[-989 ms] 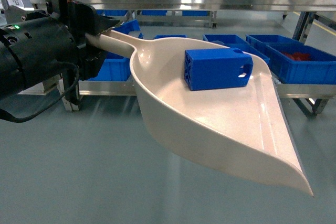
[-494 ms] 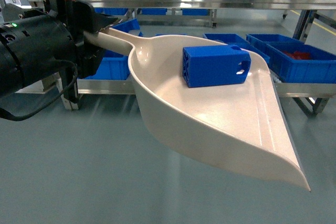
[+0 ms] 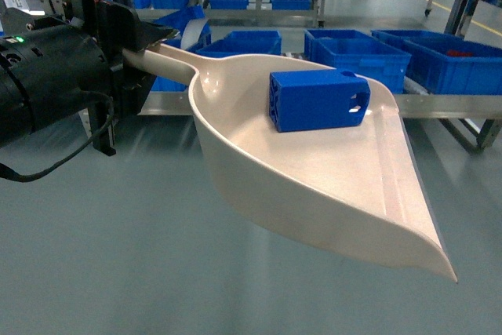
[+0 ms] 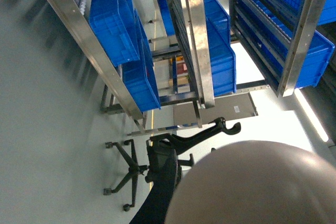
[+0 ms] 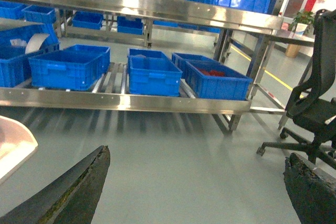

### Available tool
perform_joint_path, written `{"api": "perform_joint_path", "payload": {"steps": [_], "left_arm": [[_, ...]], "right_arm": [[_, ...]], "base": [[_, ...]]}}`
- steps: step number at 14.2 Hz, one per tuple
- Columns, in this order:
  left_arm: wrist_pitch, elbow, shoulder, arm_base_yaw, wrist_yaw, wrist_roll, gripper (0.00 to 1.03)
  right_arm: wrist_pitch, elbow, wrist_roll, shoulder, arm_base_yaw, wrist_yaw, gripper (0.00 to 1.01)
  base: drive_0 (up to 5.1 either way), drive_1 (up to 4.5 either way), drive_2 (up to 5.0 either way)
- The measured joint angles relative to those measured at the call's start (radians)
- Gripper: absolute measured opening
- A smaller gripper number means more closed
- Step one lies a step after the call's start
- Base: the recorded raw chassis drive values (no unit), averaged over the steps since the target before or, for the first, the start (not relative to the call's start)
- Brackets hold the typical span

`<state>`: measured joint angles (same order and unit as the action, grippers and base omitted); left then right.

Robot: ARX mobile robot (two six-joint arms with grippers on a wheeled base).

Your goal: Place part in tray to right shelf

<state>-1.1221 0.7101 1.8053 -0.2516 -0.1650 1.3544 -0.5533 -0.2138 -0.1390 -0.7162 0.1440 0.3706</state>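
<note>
My left gripper (image 3: pixel 137 56) is clamped on the tray (image 3: pixel 337 186) handle, holding the tray out level to my right, above the floor (image 3: pixel 118 272). The handle runs straight out of my jaws; the scoop widens away from me to a flat lip on the far right.

The part (image 3: pixel 318 100) lies on its side inside the tray, toward the back rim, well short of the lip. It touches the tray bottom; a raised rim curves behind it.

Edges: the lip's lower corner hangs free over bare floor. Beyond the tray's back rim is the right shelf (image 5: pixel 126 100), its shiny front rail across the view, with blue crates (image 5: pixel 155 74) sitting in its lanes. An upper rail (image 5: pixel 157 6) spans above the crates. Open gap between tray and shelf rail; nothing touching.

My right gripper (image 5: pixel 197 190) is spread wide, holding nothing, both fingers low over the floor, pointing at the shelf. An office chair (image 5: pixel 315 108) stands to its right, near the shelf's end leg.

The left wrist view shows the tray's underside (image 4: pixel 252 182), with racks, an office chair and bare floor beyond.
</note>
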Motion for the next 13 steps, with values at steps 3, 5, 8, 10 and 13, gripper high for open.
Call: {"api": "perform_joint_path", "payload": {"steps": [3, 5, 8, 10, 13], "left_arm": [[-0.001, 0.000, 0.000, 0.000, 0.000, 0.000, 0.12], [-0.001, 0.000, 0.000, 0.000, -0.001, 0.000, 0.12], [0.000, 0.000, 0.000, 0.000, -0.001, 0.000, 0.12], [-0.001, 0.000, 0.000, 0.000, 0.000, 0.000, 0.12], [0.006, 0.000, 0.000, 0.000, -0.001, 0.000, 0.12]], "right_arm": [[0.000, 0.000, 0.000, 0.000, 0.000, 0.000, 0.98], [0.001, 0.000, 0.000, 0.000, 0.000, 0.000, 0.98], [0.000, 0.000, 0.000, 0.000, 0.000, 0.000, 0.98], [0.000, 0.000, 0.003, 0.000, 0.000, 0.000, 0.98], [0.004, 0.000, 0.007, 0.000, 0.000, 0.001, 0.98]], "base": [[0.0, 0.00, 0.0], [0.0, 0.00, 0.0], [0.0, 0.00, 0.0], [0.0, 0.00, 0.0], [0.0, 0.00, 0.0]]}}
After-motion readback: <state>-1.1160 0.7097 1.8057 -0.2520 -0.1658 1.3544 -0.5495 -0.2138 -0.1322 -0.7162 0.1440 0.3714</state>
